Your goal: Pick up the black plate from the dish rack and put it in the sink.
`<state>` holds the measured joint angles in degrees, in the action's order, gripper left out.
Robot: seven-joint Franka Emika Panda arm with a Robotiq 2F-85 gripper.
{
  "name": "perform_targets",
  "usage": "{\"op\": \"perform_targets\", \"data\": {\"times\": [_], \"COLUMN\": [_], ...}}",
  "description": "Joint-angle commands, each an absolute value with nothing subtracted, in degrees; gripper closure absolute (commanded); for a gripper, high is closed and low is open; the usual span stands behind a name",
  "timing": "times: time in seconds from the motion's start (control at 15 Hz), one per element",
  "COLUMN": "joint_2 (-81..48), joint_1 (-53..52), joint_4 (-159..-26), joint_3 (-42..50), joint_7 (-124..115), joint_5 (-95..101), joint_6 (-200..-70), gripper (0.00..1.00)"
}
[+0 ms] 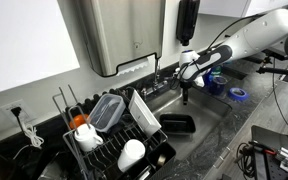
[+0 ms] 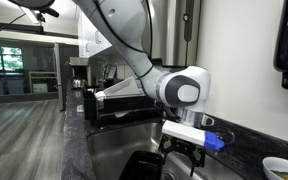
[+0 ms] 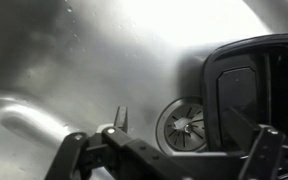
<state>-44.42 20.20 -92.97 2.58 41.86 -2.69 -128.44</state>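
Now, plate (image 3: 249, 85): is lying in sink (image 3: 104, 60) beside drain (image 3: 184, 122), right of gripper in wrist view.
gripper (image 3: 174, 135): is hovering above, jaws spread, holding nothing.

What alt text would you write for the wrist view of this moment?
A black plate lies in the stainless steel sink, next to the round drain. The gripper hangs above them at the bottom of the view, its fingers spread open and holding nothing.
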Motion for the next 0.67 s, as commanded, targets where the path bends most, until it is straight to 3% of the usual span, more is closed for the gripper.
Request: {"op": "perform_targets", "data": {"times": [0.0,0.6], "joint_2": [-35.3,-19.8], "joint_1": [17.8,15.3], "joint_4": [-104.9,-117.7], "joint_3": [5.0,6.4], "joint_7": [36.3,16.0], "joint_5": [1.3,0.9], "joint_6": [-133.9,-130.5], "gripper": [0.0,0.0]}}
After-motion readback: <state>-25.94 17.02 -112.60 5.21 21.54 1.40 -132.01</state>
